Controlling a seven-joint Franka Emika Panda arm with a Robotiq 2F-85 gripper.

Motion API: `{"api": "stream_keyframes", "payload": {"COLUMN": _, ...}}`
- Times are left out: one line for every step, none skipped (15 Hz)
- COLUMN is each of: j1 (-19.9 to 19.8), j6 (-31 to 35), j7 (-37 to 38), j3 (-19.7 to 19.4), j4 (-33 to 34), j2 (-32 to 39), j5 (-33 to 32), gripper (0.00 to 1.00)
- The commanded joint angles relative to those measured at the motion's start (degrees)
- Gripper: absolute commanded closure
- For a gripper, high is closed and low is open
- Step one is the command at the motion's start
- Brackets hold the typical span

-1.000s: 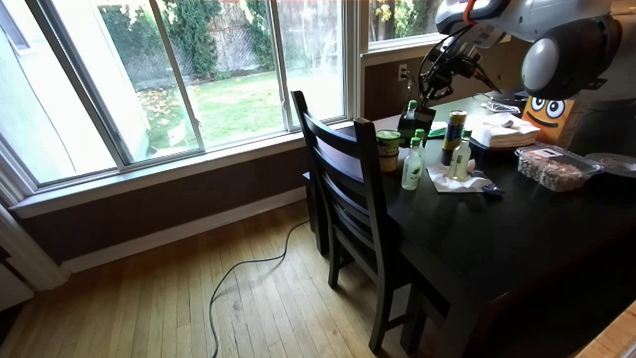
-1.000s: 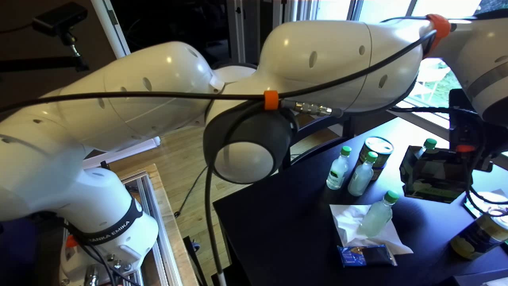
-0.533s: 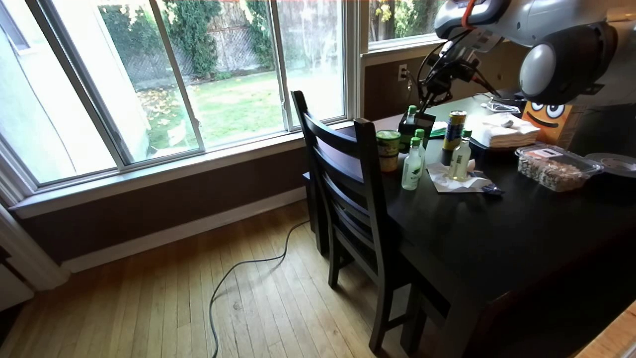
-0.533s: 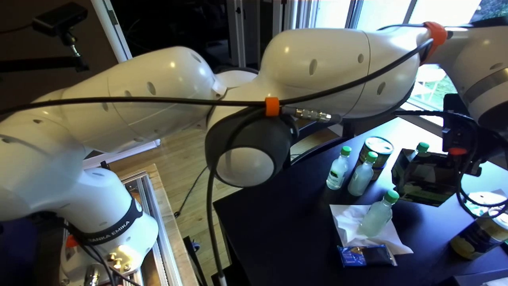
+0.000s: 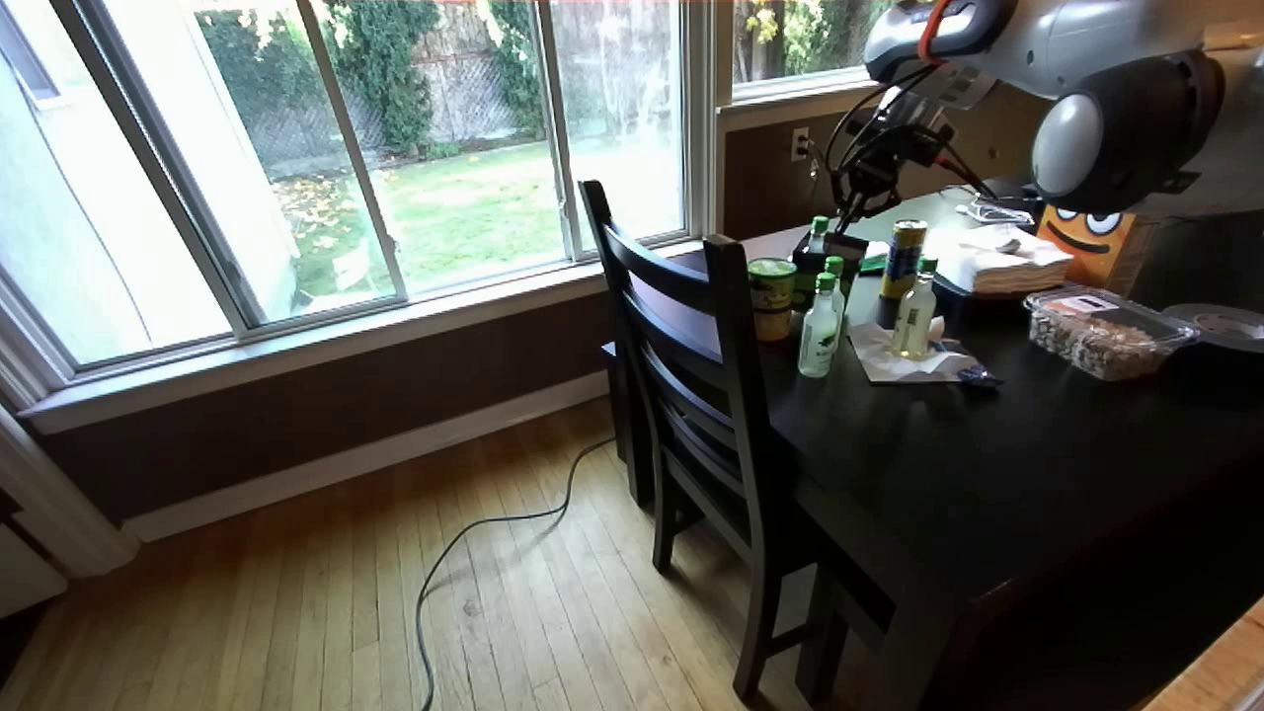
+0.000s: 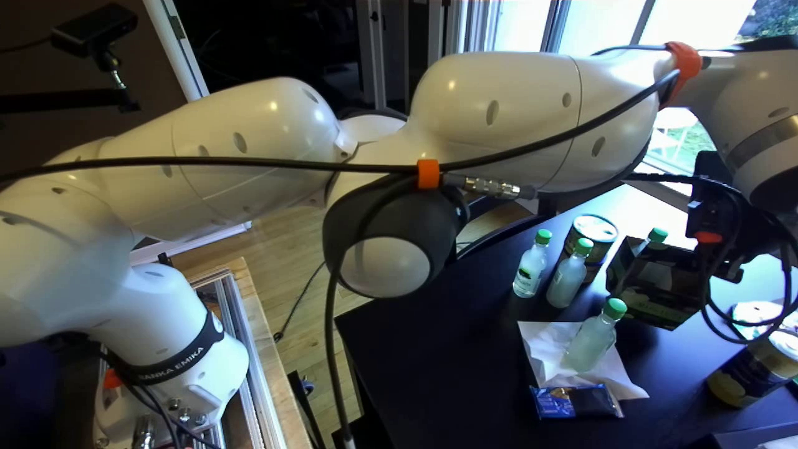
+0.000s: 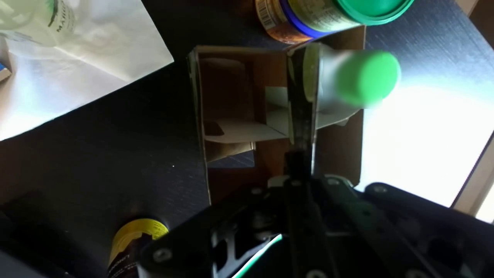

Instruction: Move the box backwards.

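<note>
Box (image 6: 661,290) is at the table (image 5: 987,464), behind two loose bottles (image 5: 818,341) in an exterior view. Gripper (image 7: 300,164) sits over it; in the wrist view the jaws are together, clamped on the box's middle divider (image 7: 299,92). Sensible hold, I judge: a thin upright panel near the centre, reachable from above without pressing the outer sides. The contact itself is dark, fine detail lost.

The boxed bottle (image 7: 368,79), green-topped and blurred, stands to one side of the divider, likely kept in place by the card around it. That probably puts weight off-centre, so the box may tip a little about the grip. Whether the base touches the table or hangs just above it: cannot tell.

Neighbours: canister (image 5: 772,296) just beside one corner of the box; touching or apart, not clear. Can (image 5: 903,259) near another side, apart. A single bottle (image 6: 592,340) stands on a napkin (image 6: 542,349), perhaps put there against drips; a wrapped bar (image 6: 576,401) lies at the napkin's edge.

Step in hand, my reading: shifting the box by its divider. "Backwards" has no sure direction from here. Next move calls for slow and level; canister and loose bottles are the likeliest knocks.
</note>
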Motion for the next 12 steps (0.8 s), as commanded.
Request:
{"api": "stream_keyframes", "payload": {"j1": -0.5, "j6": -1.5, "j7": 3.1, "j3": 0.1, "j4": 5.2, "j2": 2.6, "j5": -0.7, "gripper": 0.99}}
{"api": "stream_keyframes", "payload": {"j1": -0.6, "j6": -1.5, "j7": 3.4, "j3": 0.1, "j4": 5.4, "j2": 2.7, "j5": -0.7, "gripper": 0.72}}
{"api": "stream_keyframes", "payload": {"j1": -0.6, "j6": -0.7, "j7": 3.5, "j3": 0.0, "j4": 3.9, "j2": 2.0, "j5": -0.8, "gripper": 0.71}}
{"api": "stream_keyframes", "payload": {"j1": -0.6, "j6": -0.2, "j7": 3.5, "j3": 0.0, "j4": 3.2, "j2": 1.7, "j5": -0.9, "gripper": 0.65}}
{"api": "stream_keyframes", "payload": {"j1": -0.6, "j6": -0.2, "j7": 3.7, "j3": 0.0, "j4": 3.1, "j2": 1.5, "j5": -0.9, "gripper": 0.57}}
{"api": "stream_keyframes", "payload": {"j1": -0.6, "j6": -0.1, "j7": 3.9, "j3": 0.0, "j4": 2.6, "j2": 1.3, "j5": -1.0, "gripper": 0.51}}
{"api": "stream_keyframes", "payload": {"j1": -0.6, "j6": -0.3, "j7": 3.9, "j3": 0.0, "j4": 2.3, "j2": 1.1, "j5": -1.0, "gripper": 0.45}}
{"api": "stream_keyframes", "payload": {"j1": -0.5, "j6": -0.5, "j7": 3.8, "j3": -0.2, "j4": 2.3, "j2": 1.0, "j5": -1.2, "gripper": 0.37}}
{"api": "stream_keyframes", "payload": {"j1": -0.2, "j6": -1.4, "j7": 3.5, "j3": -0.6, "j4": 2.1, "j2": 0.8, "j5": -1.9, "gripper": 0.31}}
{"api": "stream_keyframes", "payload": {"j1": 0.4, "j6": -2.1, "j7": 2.7, "j3": -1.7, "j4": 2.0, "j2": 0.6, "j5": -3.5, "gripper": 0.23}}
{"api": "stream_keyframes", "payload": {"j1": 1.1, "j6": -2.8, "j7": 1.5, "j3": -2.6, "j4": 2.1, "j2": 0.4, "j5": -5.2, "gripper": 0.16}}
{"api": "stream_keyframes", "payload": {"j1": 1.7, "j6": -2.7, "j7": 0.4, "j3": -3.4, "j4": 2.4, "j2": 0.5, "j5": -6.8, "gripper": 0.10}}
